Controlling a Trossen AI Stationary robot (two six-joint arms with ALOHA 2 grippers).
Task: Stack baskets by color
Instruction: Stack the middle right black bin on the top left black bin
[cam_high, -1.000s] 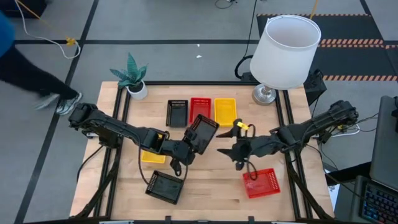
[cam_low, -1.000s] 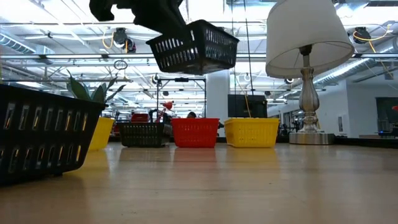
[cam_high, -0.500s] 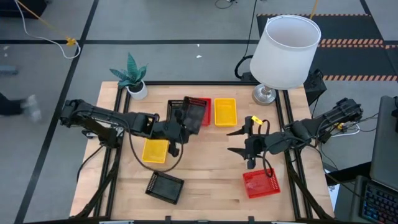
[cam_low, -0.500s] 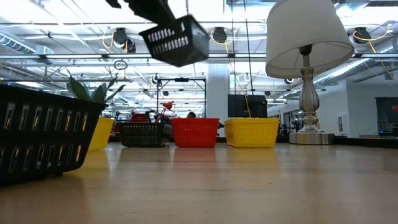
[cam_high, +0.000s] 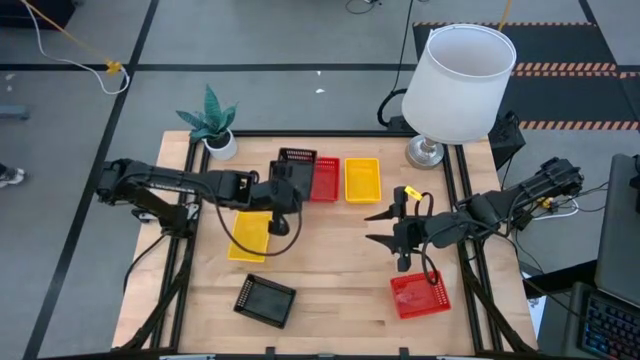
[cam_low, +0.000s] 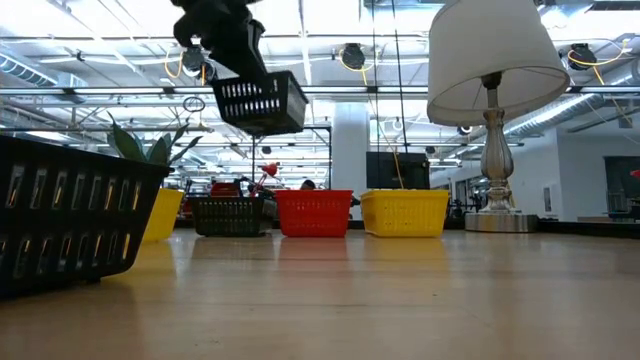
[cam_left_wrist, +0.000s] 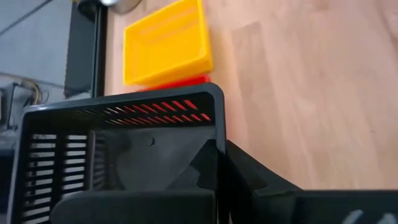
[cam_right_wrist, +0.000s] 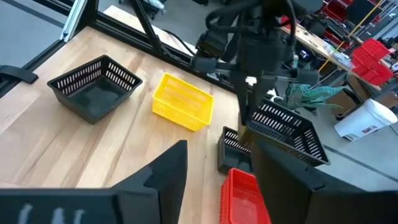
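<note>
My left gripper (cam_high: 281, 188) is shut on a black basket (cam_high: 297, 164), which hangs high over the far row of baskets (cam_low: 262, 102). Under it a second black basket (cam_low: 232, 215) stands on the table beside a red basket (cam_high: 323, 178) and a yellow basket (cam_high: 362, 178). Another yellow basket (cam_high: 250, 236) lies left of centre, a third black basket (cam_high: 265, 300) near the front edge, and another red basket (cam_high: 420, 294) at the front right. My right gripper (cam_high: 381, 226) hovers open right of centre, holding nothing. My left gripper holds the black basket by one side wall (cam_left_wrist: 217, 146), with one finger inside (cam_left_wrist: 200, 163) and one outside (cam_left_wrist: 255, 182). The fingers slant down at it from the table's left. The basket is lifted clear, tilted, its opening up.
A white lamp (cam_high: 458, 80) stands at the far right corner and a potted plant (cam_high: 213, 125) at the far left corner. Bare wood lies in the middle of the table and along its front between the near black and red baskets.
My left gripper has carried the black basket from the table's middle toward the far edge and the left, up over the far row's black basket, rolling so the basket turned about. The yellow basket left of centre is uncovered. My right gripper drew back slightly toward the right.
</note>
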